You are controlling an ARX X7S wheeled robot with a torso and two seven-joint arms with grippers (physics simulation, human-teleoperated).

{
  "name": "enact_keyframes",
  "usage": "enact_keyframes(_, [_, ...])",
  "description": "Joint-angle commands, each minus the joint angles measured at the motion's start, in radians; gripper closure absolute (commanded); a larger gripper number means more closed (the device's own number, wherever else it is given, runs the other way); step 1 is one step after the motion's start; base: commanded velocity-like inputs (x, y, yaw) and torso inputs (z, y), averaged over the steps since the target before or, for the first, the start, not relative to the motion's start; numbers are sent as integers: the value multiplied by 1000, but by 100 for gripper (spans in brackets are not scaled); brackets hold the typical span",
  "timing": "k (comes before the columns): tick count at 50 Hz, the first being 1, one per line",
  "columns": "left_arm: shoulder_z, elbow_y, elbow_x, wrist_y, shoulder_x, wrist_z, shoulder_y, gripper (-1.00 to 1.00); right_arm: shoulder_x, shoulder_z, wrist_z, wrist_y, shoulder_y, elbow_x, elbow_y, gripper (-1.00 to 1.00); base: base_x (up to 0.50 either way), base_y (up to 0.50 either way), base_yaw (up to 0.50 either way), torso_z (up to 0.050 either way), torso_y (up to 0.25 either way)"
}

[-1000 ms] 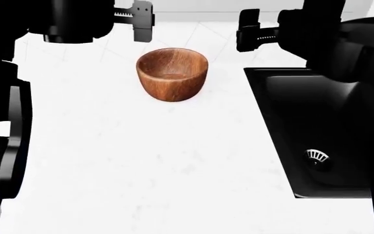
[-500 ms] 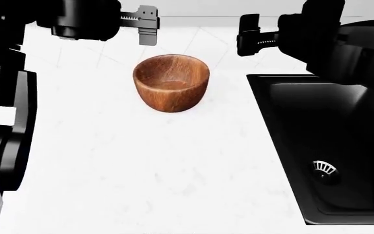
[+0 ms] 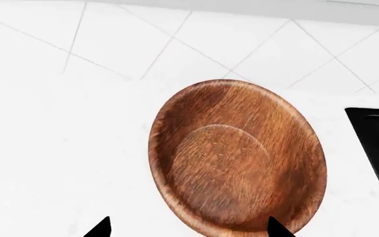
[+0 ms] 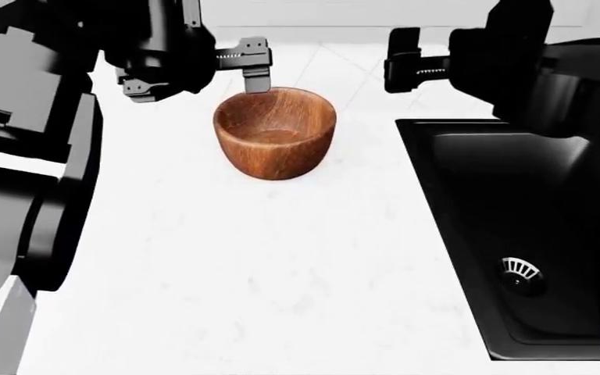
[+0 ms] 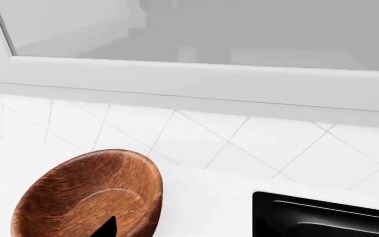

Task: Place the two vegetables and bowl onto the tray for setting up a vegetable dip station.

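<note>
The reddish-brown wooden bowl (image 4: 275, 133) stands upright and empty on the white counter. It also shows in the left wrist view (image 3: 236, 158) and the right wrist view (image 5: 87, 197). My left gripper (image 4: 201, 82) is open just above the bowl's far left rim, with one finger (image 4: 257, 74) at the rim. In the left wrist view its fingertips (image 3: 101, 229) straddle the bowl's edge without holding it. My right gripper (image 4: 402, 61) is open and empty, in the air to the right of the bowl. The carrot, cucumber and tray are out of view.
A deep black sink (image 4: 519, 234) with a drain (image 4: 520, 271) is set into the counter at the right, close to the bowl. White tiles and a window ledge (image 5: 196, 84) lie behind the bowl. My left arm's bulk fills the left of the head view.
My left gripper has come down and to the right, from above the counter behind the bowl to the bowl's far left rim. The bowl and right gripper have stayed put.
</note>
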Motion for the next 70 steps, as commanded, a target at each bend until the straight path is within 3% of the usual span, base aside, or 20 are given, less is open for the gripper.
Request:
enact_keyframes(1, [-97,-80,171,4,28,65,-7,-100,-2,-12,-19,-22,-6,-12,29,-100,0,0,0,0,0])
enact_keyframes(14, [-220,-80,343,4,34,106,34,-100,-10,-19,-21,-35,-11,-15,42,-100,0,0,0,0,0])
enact_keyframes(23, [-374,-80,409,46,34,60,55,-100,-6,-17,-26,-41,-17,-12,47,-100,0,0,0,0,0])
enact_keyframes(27, [-448,-80,331,89,36,3,77,-100,-8,-29,-44,-57,-18,-24,65,-100,0,0,0,0,0])
enact_keyframes(33, [-416,-80,128,157,36,-88,122,-100,-12,-19,-30,-51,-17,-14,64,-100,0,0,0,0,0])
enact_keyframes(34, [-456,-81,104,178,36,-110,134,-100,-11,-23,-31,-51,-16,-18,66,-100,0,0,0,0,0])
enact_keyframes(37, [-446,-80,92,196,36,-117,151,-100,-4,-18,-28,-46,-20,-11,60,-100,0,0,0,0,0])
enact_keyframes(44, [-649,-80,130,295,28,-186,165,-100,7,2,-7,-39,-35,6,40,-100,0,0,0,0,0])
enact_keyframes(52, [-729,-40,126,353,24,-256,207,-100,12,26,24,-27,-54,30,15,-100,0,0,0,0,0])
enact_keyframes(62, [-658,268,-101,316,33,-497,387,-100,21,44,38,-27,-71,47,4,-100,0,0,0,0,0])
enact_keyframes(70, [-556,295,-169,302,32,-582,402,-100,29,76,67,-21,-76,73,-19,-100,0,0,0,0,0])
